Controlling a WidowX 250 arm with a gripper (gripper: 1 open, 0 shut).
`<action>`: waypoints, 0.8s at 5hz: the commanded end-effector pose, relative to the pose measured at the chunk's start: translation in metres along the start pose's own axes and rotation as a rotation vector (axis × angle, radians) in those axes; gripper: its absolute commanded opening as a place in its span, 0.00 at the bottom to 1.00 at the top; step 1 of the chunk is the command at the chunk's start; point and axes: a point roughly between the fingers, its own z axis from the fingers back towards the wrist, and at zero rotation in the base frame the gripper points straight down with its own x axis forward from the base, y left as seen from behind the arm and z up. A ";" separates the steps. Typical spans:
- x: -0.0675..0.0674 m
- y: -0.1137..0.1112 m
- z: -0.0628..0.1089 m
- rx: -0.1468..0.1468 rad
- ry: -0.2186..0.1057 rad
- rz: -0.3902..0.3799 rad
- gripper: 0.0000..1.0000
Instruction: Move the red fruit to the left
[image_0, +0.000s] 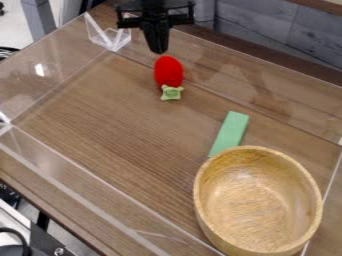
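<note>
The red fruit (167, 71) lies on the wooden table, its green leafy stem (171, 93) pointing toward the front. My gripper (158, 47) hangs just above and behind the fruit, at the top of the view. Its black fingers are pressed together with nothing between them. A small gap shows between the fingertips and the top of the fruit, so the fruit rests free on the table.
A flat light-green block (230, 133) lies right of centre. A large wooden bowl (310, 180) stands at the front right. Clear acrylic walls (54, 60) ring the wooden table.
</note>
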 end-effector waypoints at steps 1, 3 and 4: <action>0.013 0.005 0.012 0.010 -0.073 -0.016 0.00; 0.014 0.012 -0.012 0.056 -0.062 -0.043 0.00; 0.009 0.020 -0.011 0.070 -0.061 -0.010 0.00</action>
